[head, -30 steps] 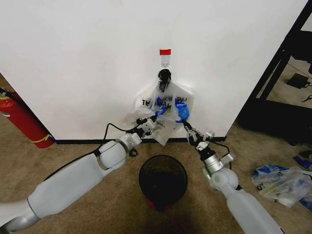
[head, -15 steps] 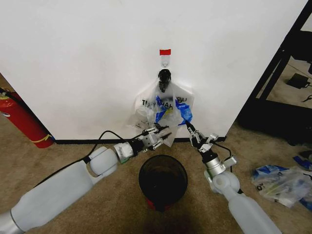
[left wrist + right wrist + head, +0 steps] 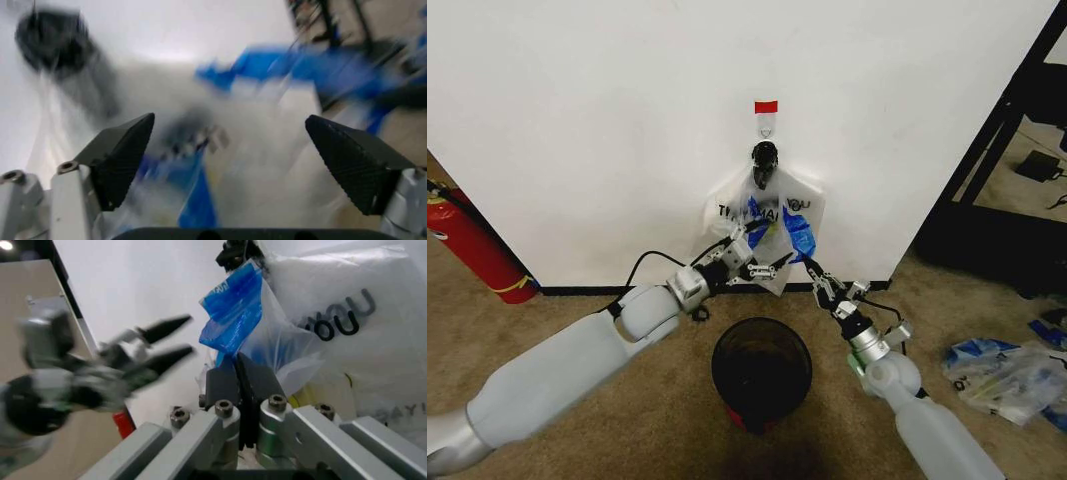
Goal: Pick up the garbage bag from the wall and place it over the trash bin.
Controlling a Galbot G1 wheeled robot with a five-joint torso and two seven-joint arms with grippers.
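The open left pincer [image 3: 752,262] faces the hanging garbage bag [image 3: 767,225]; the right pincer [image 3: 810,266] pinches its lower right edge.

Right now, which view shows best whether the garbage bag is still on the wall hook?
The head view: the garbage bag hangs whole from the hook by its black top. The right wrist view shows its printing and a blue patch pinched by the right gripper. The left wrist view shows it blurred between open jaws.
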